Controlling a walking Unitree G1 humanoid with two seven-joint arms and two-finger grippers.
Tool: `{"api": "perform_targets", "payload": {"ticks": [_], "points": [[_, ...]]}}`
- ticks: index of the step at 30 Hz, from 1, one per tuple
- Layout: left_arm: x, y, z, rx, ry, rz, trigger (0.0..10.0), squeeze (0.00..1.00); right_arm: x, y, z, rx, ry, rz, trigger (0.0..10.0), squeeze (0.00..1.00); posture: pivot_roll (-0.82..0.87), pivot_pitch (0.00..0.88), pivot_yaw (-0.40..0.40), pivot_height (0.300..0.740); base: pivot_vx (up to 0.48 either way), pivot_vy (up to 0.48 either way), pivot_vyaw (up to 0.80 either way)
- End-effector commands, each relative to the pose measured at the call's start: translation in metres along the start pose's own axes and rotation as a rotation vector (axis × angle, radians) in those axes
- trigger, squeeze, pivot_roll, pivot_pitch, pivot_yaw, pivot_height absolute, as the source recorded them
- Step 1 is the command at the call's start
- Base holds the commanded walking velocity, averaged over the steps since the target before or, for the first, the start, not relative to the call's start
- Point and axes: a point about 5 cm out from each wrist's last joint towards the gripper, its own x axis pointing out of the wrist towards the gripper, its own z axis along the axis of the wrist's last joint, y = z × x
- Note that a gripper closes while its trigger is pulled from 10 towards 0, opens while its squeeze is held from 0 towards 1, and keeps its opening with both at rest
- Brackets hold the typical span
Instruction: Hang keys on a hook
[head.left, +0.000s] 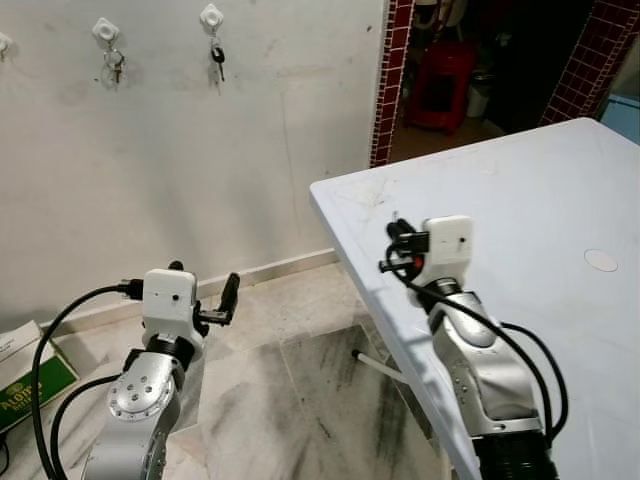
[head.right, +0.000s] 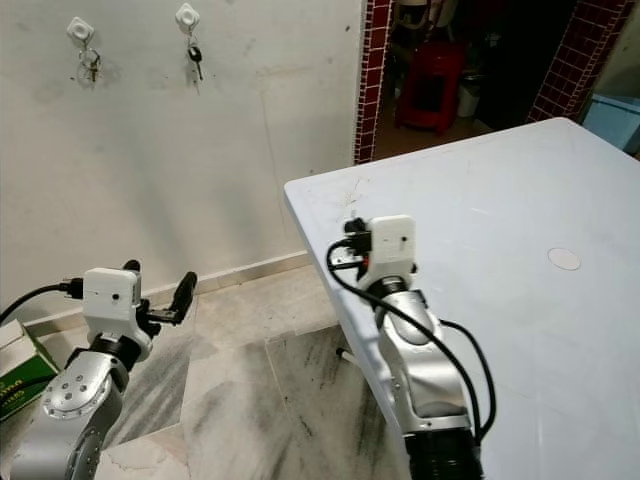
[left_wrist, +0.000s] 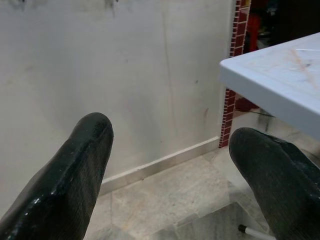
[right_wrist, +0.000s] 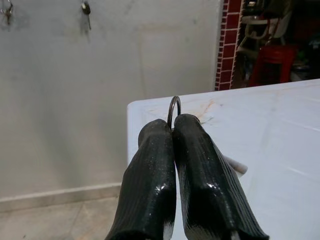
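Observation:
Three white hooks are on the wall: one (head.left: 105, 30) carries a bunch of keys (head.left: 115, 68), another a single dark key (head.left: 217, 60). My right gripper (right_wrist: 172, 126) is raised over the near corner of the white table (head.left: 530, 190), shut on a metal key ring (right_wrist: 174, 107) whose arc sticks up between the fingertips. Anything hanging below the ring is hidden by the fingers. My left gripper (left_wrist: 170, 131) is held over the floor, open, with nothing in it, pointing at the wall's base.
A brick pillar (head.left: 392, 80) edges a doorway with a red stool (head.left: 440, 85) behind it. A green box (head.left: 25, 385) lies on the marble floor at the left. The table's leg (head.left: 375, 362) slants under its corner.

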Motion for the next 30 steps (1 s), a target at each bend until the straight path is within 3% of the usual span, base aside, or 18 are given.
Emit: {"api": "perform_targets", "payload": {"ticks": [1,14,16,27,30], "points": [[0.0005,0.0049,-0.0029,0.011,0.024,0.021,10.0,0.0,0.0025,0.0105,0.013,0.008,-0.044,0.035,10.0,0.0,0.08,0.0,0.026,0.74,0.0,0.48,0.0],[0.0037,0.0024,-0.0032,0.019,0.028,0.011,10.0,0.0,0.0066,0.0057,0.015,0.003,-0.049,-0.028,10.0,0.0,0.08,0.0,0.028,0.74,0.0,0.48,0.0],[0.0046,0.0019,-0.0027,0.017,0.027,0.01,10.0,0.0,0.0069,0.0058,0.0152,0.035,-0.039,-0.019,10.0,0.0,0.08,0.0,0.03,0.74,0.0,0.48,0.0],[0.0082,0.003,-0.0011,0.018,0.018,0.016,10.0,0.0,0.0081,0.0056,0.0174,0.025,-0.052,-0.016,10.0,0.0,0.08,0.0,0.031,0.74,0.0,0.48,0.0],[0.0087,0.0034,0.0008,0.038,0.004,0.018,10.0,0.0,0.0086,0.0054,0.0185,0.025,-0.053,-0.014,10.0,0.0,0.08,0.0,0.031,0.74,0.0,0.0,0.0]]}}
